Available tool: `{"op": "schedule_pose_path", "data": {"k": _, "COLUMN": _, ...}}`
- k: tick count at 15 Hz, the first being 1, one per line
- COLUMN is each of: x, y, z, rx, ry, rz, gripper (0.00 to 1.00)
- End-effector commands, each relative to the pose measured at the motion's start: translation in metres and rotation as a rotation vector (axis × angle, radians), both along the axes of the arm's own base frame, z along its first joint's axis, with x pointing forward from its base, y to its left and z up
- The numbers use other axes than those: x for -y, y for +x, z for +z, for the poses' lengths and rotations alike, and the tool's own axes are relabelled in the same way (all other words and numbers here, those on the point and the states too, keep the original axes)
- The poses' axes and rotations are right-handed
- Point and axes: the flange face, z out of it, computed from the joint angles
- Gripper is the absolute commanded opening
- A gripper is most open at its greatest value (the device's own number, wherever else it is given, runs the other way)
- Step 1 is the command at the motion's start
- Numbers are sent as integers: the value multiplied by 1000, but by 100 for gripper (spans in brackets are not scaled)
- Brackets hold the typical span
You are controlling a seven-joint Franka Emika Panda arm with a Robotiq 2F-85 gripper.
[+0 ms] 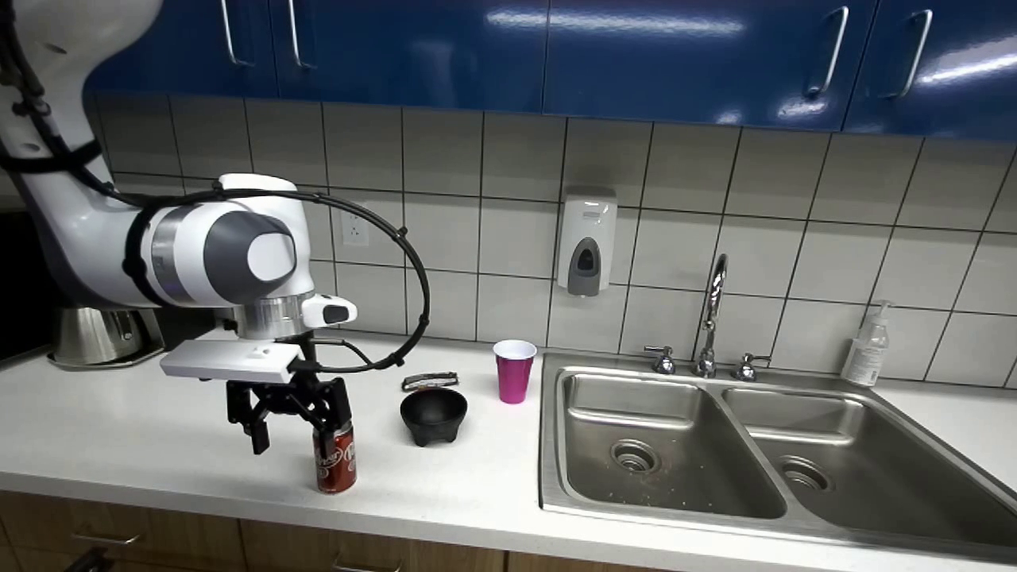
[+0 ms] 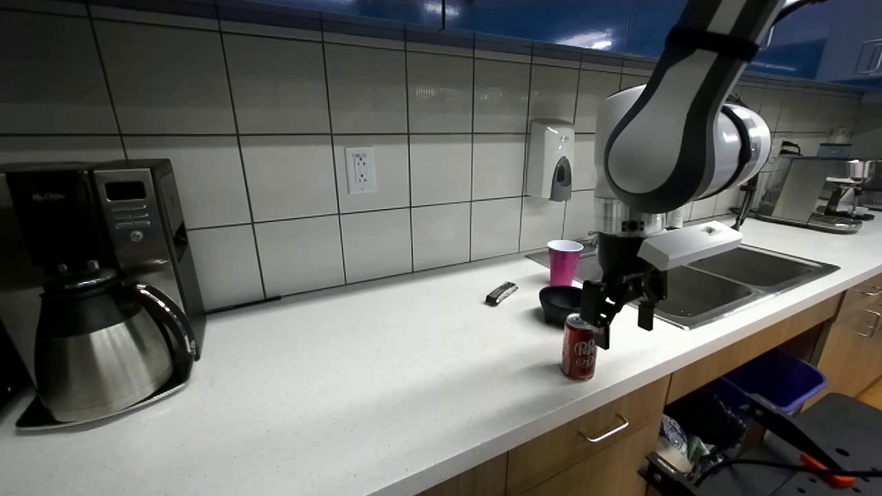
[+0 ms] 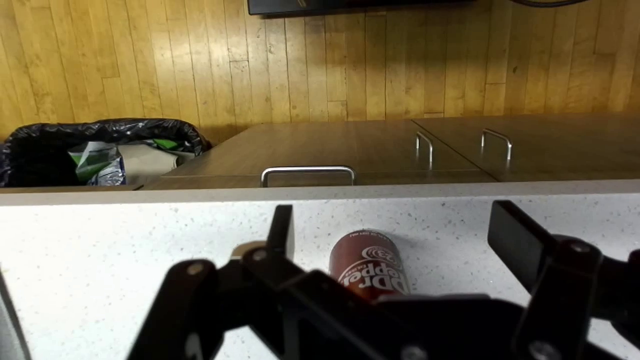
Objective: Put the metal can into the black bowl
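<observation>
In an exterior view, left to right: pot (image 1: 94, 338) far left on the white table (image 1: 119, 429), tiled wall (image 1: 445, 226) behind, blue cabinets (image 1: 421, 56) overhead. Wide run of table from pot to claw (image 1: 291, 441). Its jaws stand apart; one overlaps the top of the can (image 1: 337, 469), can't tell if touching. Can upright on the table, close to the front edge (image 1: 334, 519). Bowl (image 1: 433, 421) back and right of it, gap between. Cup (image 1: 515, 379) further right, just beside the sink (image 1: 554, 445). Sink takes most of the depth there.
</observation>
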Motion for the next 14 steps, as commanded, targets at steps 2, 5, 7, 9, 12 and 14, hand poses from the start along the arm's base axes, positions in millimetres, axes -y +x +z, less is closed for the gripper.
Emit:
{"op": "schedule_pose_path", "data": {"k": 2, "x": 1, "y": 11, "z": -12, "rx": -11, "ry": -11, "rz": -42, "gripper": 100}}
{"op": "schedule_pose_path", "data": {"k": 5, "x": 2, "y": 21, "z": -18, "rx": -13, "ry": -7, "rz": -53, "gripper": 100}}
{"op": "schedule_pose_path", "data": {"k": 7, "x": 2, "y": 29, "z": -22, "rx": -14, "ry": -4, "rz": -58, "gripper": 100}}
{"op": "schedule_pose_path", "data": {"k": 9, "x": 1, "y": 38, "z": -26, "rx": -12, "ry": -9, "rz": -58, "gripper": 100}}
{"op": "schedule_pose_path", "data": {"k": 12, "x": 0, "y": 50, "z": -33, "rx": -14, "ry": -11, "rz": -60, "gripper": 100}}
{"op": "schedule_pose_path", "data": {"k": 14, "x": -1, "y": 59, "z": -38, "rx": -15, "ry": -16, "rz": -63, "gripper": 100}}
